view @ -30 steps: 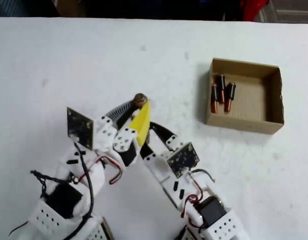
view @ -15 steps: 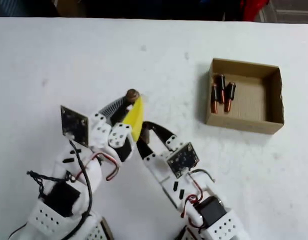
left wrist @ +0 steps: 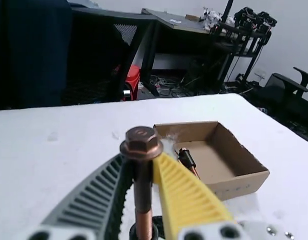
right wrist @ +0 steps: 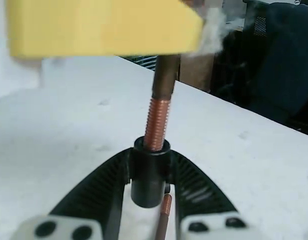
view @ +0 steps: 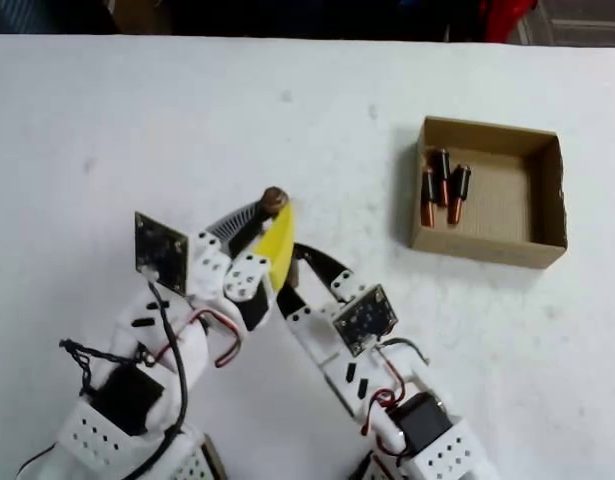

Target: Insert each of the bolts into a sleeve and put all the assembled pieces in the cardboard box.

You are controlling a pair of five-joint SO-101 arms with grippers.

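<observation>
**Bolt (left wrist: 139,144) entering sleeve (right wrist: 149,175): fourth piece in hand**

Item: bolt, copper-coloured, hex head up, upright. It is held by the left tool (left wrist: 140,160), whose grey and yellow fingers are closed on the shank just under the head. We see the threaded end inside the mouth of the sleeve. Most of the thread stands above it, so we judge the insertion begun, not finished.

Item: sleeve, black, short, upright. It is clamped between the black fingers of the right tool (right wrist: 149,170), directly beneath the bolt and in front of both arms. Whether it touches the tabletop (view: 137,110) we cannot tell.

Item: box (view: 487,245), cardboard, open, well apart from the tools on the right arm's side. Contents: three assembled pieces (view: 442,187), lying side by side near its left wall.

Item: thin threaded rod (right wrist: 165,217), seen below the sleeve between the right tool's fingers. Whether it is a further bolt we cannot tell.

Status, as we judge it: three pieces are done and boxed, and a fourth is partly joined. Left to do: push the bolt home, carry the piece to the box and release it there.
</observation>
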